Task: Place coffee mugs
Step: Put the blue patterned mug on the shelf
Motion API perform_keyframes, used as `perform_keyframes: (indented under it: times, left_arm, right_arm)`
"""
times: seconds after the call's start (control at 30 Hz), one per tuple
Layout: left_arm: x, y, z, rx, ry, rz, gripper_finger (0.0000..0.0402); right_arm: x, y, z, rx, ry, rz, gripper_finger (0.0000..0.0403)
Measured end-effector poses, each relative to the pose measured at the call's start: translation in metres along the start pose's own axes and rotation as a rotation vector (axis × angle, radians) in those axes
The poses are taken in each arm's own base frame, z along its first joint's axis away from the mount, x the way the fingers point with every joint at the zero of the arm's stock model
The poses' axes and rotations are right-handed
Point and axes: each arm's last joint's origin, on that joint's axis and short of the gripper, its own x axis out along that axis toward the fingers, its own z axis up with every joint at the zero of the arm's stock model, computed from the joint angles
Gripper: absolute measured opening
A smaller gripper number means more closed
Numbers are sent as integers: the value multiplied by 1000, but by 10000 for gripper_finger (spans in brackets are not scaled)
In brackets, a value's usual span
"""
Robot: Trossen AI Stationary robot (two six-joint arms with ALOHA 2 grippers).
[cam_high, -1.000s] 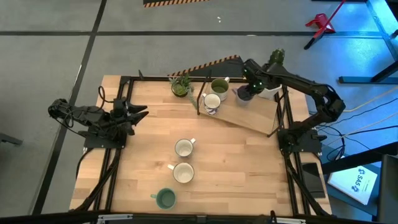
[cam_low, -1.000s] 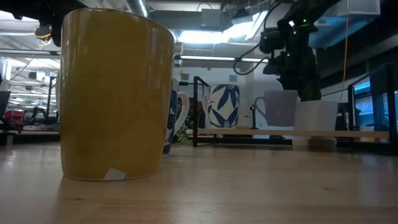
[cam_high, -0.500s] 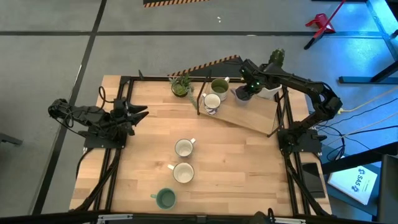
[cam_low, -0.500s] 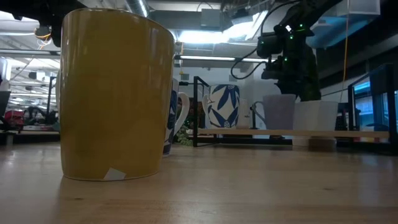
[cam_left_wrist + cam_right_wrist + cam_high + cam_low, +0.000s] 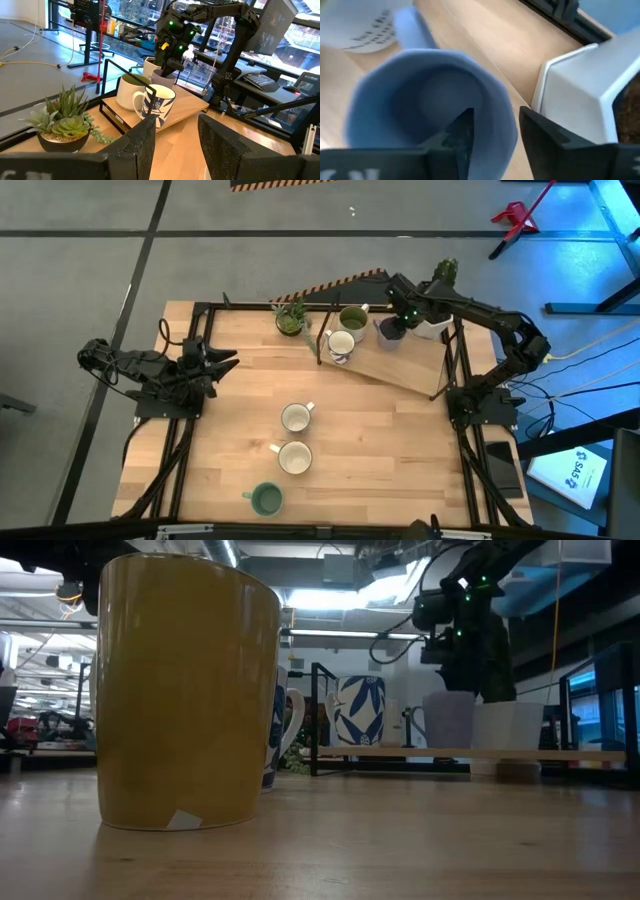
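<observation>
A lavender-blue mug (image 5: 430, 100) stands upright on its base on the raised wooden board (image 5: 400, 365) at the table's far right. My right gripper (image 5: 495, 117) is open above it, one finger inside the rim and one outside. An olive mug (image 5: 352, 318) and a white blue-patterned mug (image 5: 341, 343) stand beside it on the board. Two pale mugs (image 5: 296, 417) (image 5: 295, 457) and a teal mug (image 5: 266, 499) stand on the table. My left gripper (image 5: 228, 361) waits open at the left.
A white angular cactus pot (image 5: 437, 320) stands close to the right of the lavender-blue mug. A leafy potted plant (image 5: 291, 318) sits at the board's left end. A yellow mug (image 5: 185, 690) fills the low view's left. Bare wood lies left and right of the middle mugs.
My right gripper has come down a little with the lavender-blue mug, whose base now rests on the board. It has also shifted slightly toward the table's left.
</observation>
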Motion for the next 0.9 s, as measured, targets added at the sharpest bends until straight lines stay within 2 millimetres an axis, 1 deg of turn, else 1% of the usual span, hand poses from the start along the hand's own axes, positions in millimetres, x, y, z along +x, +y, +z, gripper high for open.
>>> perform_keyframes:
  times: [0.1,0.27,0.37,0.43,0.5,0.57,0.7,0.8,0.9]
  left_arm:
    - [0,0,0,0,0,0,142]
    - [0,0,0,-1,0,0,142]
    - [0,0,0,-1,-1,0,142]
    - [0,0,0,-1,-1,0,142]
    - [0,0,0,-1,-1,0,142]
    - [0,0,0,-1,-1,0,142]
    - [0,0,0,-1,0,0,142]
    - [0,0,0,-1,-1,0,142]
    - [0,0,0,-1,-1,0,142]
  right_arm:
    - [-16,0,7,-56,-33,-1,153]
    - [-63,-2,20,-132,-156,-7,154]
    - [-90,7,24,-189,-227,14,154]
    - [-104,20,24,-259,-273,37,154]
    - [-113,39,19,-352,-313,71,154]
    - [-118,64,12,-461,-352,124,154]
    - [-128,117,-14,-640,-415,233,154]
    - [-127,162,-39,-767,-452,240,154]
    - [-118,204,-63,-868,-491,221,154]
